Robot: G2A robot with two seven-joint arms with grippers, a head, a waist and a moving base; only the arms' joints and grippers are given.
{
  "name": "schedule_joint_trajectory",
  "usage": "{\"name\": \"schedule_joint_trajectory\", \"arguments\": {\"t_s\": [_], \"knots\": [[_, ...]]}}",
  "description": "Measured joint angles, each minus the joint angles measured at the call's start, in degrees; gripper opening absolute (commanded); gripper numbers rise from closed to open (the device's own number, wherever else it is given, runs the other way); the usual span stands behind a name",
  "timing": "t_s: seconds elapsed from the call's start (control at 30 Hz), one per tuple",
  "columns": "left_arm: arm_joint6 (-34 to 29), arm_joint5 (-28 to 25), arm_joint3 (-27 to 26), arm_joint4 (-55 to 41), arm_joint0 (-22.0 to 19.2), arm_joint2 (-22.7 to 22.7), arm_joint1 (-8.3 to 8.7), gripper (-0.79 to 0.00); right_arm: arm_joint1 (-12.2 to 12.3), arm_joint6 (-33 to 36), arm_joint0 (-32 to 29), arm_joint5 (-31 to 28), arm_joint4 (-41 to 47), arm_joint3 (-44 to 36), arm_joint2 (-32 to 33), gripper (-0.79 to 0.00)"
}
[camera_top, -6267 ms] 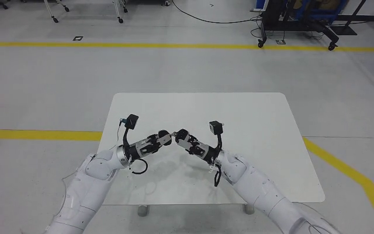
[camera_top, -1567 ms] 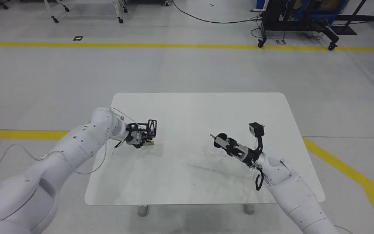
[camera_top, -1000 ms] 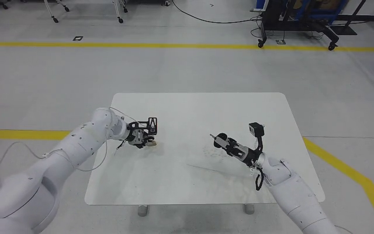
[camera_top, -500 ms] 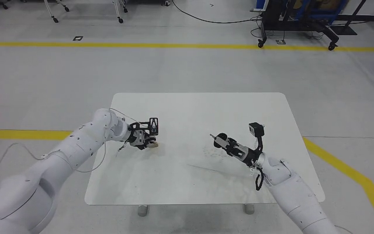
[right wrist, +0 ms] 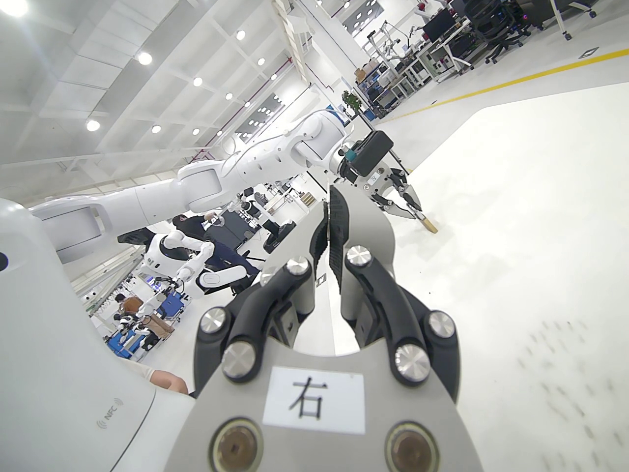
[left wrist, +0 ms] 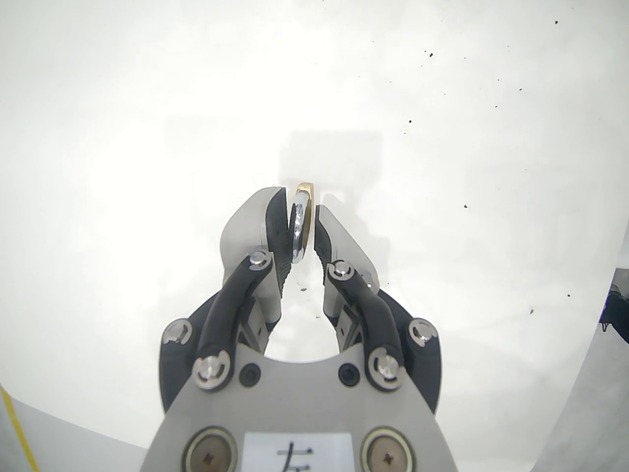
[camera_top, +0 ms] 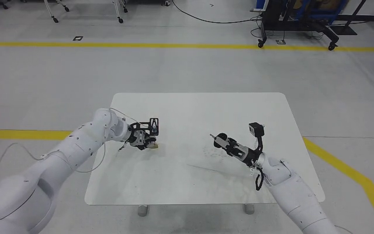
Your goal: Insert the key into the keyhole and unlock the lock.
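The brass lock (left wrist: 305, 189) was clamped at its shackle end between the pads of the left gripper (left wrist: 300, 211). Its far end was set against the white desk (camera_top: 198, 111), left of centre. The right gripper (camera_top: 215, 138) was held closed on the thin key (camera_top: 211, 136) over the desk's right half, well apart from the lock.

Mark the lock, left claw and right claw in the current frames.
lock (left wrist: 298, 228), left wrist view, on its chrome shackle.
left claw (right wrist: 417, 213), right wrist view, midway between its fingertips.
right claw (right wrist: 328, 196), right wrist view, where its shut fingertips meet.
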Motion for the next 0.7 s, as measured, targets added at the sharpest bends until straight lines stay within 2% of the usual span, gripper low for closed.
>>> {"name": "schedule_joint_trajectory", "arguments": {"t_s": [0.33, 0.53, 0.7], "knots": [[-0.16, 0.0, 1.83, -0.62, -0.65, -0.04, -0.75, -0.785, 0.0, 0.0, 0.0, 0.0, 0.0, 0.0, 0.0, -0.785], [7.25, 0.37, 2.45, -3.38, -1.1, -2.81, -0.07, -0.785, 0.0, 0.0, 0.0, 0.0, 0.0, 0.0, 0.0, -0.785], [14.07, 0.12, -1.38, -2.29, 0.16, -4.79, 1.53, -0.785, 0.0, 0.0, 0.0, 0.0, 0.0, 0.0, 0.0, -0.785]]}}
